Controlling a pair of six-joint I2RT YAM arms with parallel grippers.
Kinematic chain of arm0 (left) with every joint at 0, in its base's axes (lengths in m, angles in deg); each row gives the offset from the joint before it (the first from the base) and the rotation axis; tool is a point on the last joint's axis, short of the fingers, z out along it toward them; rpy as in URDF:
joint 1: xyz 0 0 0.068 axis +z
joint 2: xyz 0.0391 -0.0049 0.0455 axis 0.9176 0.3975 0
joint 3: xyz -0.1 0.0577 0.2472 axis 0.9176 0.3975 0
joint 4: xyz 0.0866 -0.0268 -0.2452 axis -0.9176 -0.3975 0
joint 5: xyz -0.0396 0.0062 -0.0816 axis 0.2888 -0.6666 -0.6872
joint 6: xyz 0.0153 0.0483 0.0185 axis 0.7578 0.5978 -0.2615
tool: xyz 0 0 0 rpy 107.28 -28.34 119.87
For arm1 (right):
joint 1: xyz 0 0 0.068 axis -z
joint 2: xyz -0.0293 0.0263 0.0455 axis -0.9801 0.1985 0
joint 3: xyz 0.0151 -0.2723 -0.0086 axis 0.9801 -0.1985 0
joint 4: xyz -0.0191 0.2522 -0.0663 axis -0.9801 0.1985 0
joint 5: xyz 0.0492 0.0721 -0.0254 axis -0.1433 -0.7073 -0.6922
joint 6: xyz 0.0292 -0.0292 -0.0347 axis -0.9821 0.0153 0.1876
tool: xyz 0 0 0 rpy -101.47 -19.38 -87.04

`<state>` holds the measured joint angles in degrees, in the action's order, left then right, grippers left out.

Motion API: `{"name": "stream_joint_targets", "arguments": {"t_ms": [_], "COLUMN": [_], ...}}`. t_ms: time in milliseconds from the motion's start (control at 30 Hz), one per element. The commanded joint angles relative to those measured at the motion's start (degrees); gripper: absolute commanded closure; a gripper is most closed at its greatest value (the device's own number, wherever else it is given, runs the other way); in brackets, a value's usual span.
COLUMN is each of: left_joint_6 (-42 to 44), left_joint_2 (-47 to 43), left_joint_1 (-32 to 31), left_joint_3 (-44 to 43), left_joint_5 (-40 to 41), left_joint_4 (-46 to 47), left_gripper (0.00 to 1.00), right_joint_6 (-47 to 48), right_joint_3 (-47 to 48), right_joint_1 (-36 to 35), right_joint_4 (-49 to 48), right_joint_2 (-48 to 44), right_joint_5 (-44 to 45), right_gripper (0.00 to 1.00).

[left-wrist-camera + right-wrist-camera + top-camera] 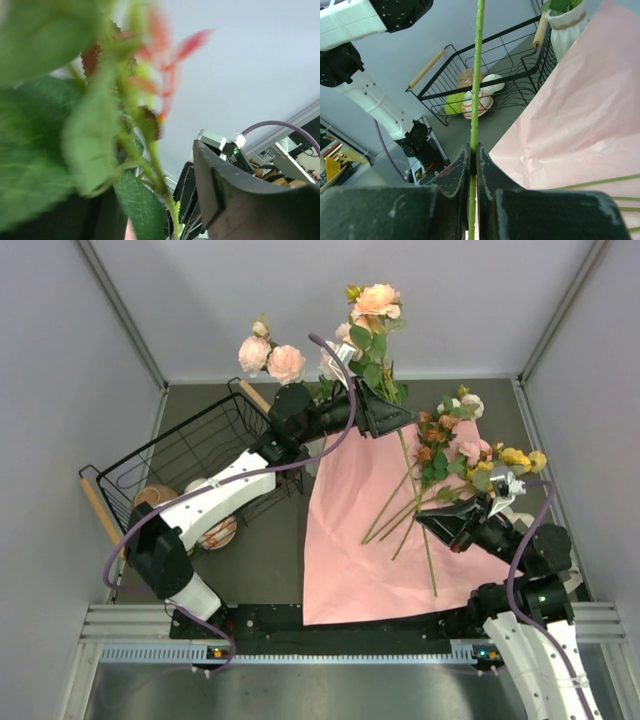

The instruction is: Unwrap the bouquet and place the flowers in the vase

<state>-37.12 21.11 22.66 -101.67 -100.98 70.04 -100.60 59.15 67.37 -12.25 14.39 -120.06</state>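
The pink wrapping paper (pixel 350 530) lies spread flat on the table. A tall peach rose (pixel 377 300) stands up at the back, its long green stem (pixel 425 540) running down across the paper. My left gripper (pixel 400 418) is around its leafy upper stem (pixel 170 200), jaws open with a gap to the right finger (pixel 225 200). My right gripper (pixel 474 150) (pixel 425 520) is shut on a green flower stem (pixel 477 75). More flowers (pixel 455 445) lie on the paper's right side. The white vase (pixel 565 25) holds green stems; two pink roses (pixel 270 358) rise behind my left arm.
A black wire basket (pixel 190 455) with wooden handles stands at the left, holding several round objects. Grey walls close in the table on three sides. My left arm stretches diagonally over the basket's corner.
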Motion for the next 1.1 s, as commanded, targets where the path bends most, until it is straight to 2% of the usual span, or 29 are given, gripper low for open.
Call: {"name": "stream_joint_targets", "arguments": {"t_ms": [0, 33, 67, 100, 133, 167, 200, 233, 267, 333, 367, 400, 433, 533, 600, 733, 833, 1067], "left_joint_6": [1.37, 2.16, 4.26, 5.5, 7.16, 11.09, 13.22, 17.85, 20.16, 28.04, 30.71, 33.26, 37.98, 44.68, 46.54, 55.13, 59.03, 53.42], "left_joint_2": [-1.24, -1.59, -2.73, -3.52, -4.4, -6.67, -7.91, -10.62, -12.04, -16.25, -17.58, -18.9, -21.09, -23.12, -23.22, -22.6, -21.11, -15.75], "left_joint_1": [0.5, 0.5, 0.68, 0.77, 0.77, 0.77, 0.77, 0.77, 0.77, 0.77, 0.77, 0.77, 0.85, 2.08, 3.22, 4.72, 6.91, 16.76], "left_joint_3": [-3.32, -3.4, -3.84, -4.11, -3.93, -4.11, -4.37, -5.5, -6.21, -8.22, -8.85, -9.64, -11.21, -15.43, -19.81, -23.18, -25.2, -28.1], "left_joint_5": [0.52, 0.7, 1.31, 1.92, 2.89, 3.85, 4.47, 5.35, 7.18, 10.0, 11.84, 15.78, 18.51, 26.52, 29.94, 38.54, 41.91, 34.81], "left_joint_4": [3.3, 2.51, 1.2, -0.38, -3.01, -4.42, -6.27, -11.16, -13.47, -21.09, -23.84, -26.12, -30.59, -34.83, -38.09, -37.05, -35.64, -33.62], "left_gripper": [0.54, 0.76, 0.93, 1.0, 1.0, 1.0, 1.0, 1.0, 1.0, 1.0, 1.0, 1.0, 1.0, 1.0, 1.0, 1.0, 1.0, 1.0], "right_joint_6": [1.16, 1.25, 1.42, 2.9, 3.88, 4.76, 7.03, 7.74, 8.45, 9.77, 9.86, 9.6, 9.42, 8.63, 8.19, 7.58, 7.31, 7.05], "right_joint_3": [1.59, 1.68, 1.94, 2.38, 2.9, 3.69, 4.31, 4.92, 5.89, 6.33, 6.42, 6.42, 6.16, 5.98, 6.07, 6.33, 6.6, 6.34], "right_joint_1": [-1.3, -1.47, -1.56, -1.65, -1.57, -1.56, -1.65, -1.65, -1.65, -1.65, -1.57, -1.65, -1.65, -1.65, -1.65, -1.57, -1.65, -1.65], "right_joint_4": [-2.14, -2.05, -1.7, 1.78, 3.47, 4.97, 8.81, 10.41, 12.26, 14.91, 15.09, 15.26, 15.44, 15.62, 15.62, 15.62, 15.7, 15.97], "right_joint_2": [0.3, 0.56, 1.26, 1.61, 1.96, 2.49, 2.67, 2.84, 3.37, 3.81, 4.07, 4.25, 4.51, 6.62, 8.98, 11.19, 10.93, 11.54], "right_joint_5": [-2.51, -2.43, -0.95, 0.81, 2.91, 7.2, 9.59, 15.53, 18.55, 23.82, 25.07, 26.39, 28.84, 31.14, 30.8, 30.62, 30.71, 31.41], "right_gripper": [1.0, 1.0, 1.0, 0.98, 0.88, 0.7, 0.63, 0.61, 0.45, 0.39, 0.18, 0.14, 0.13, 0.13, 0.14, 0.14, 0.14, 0.14]}}
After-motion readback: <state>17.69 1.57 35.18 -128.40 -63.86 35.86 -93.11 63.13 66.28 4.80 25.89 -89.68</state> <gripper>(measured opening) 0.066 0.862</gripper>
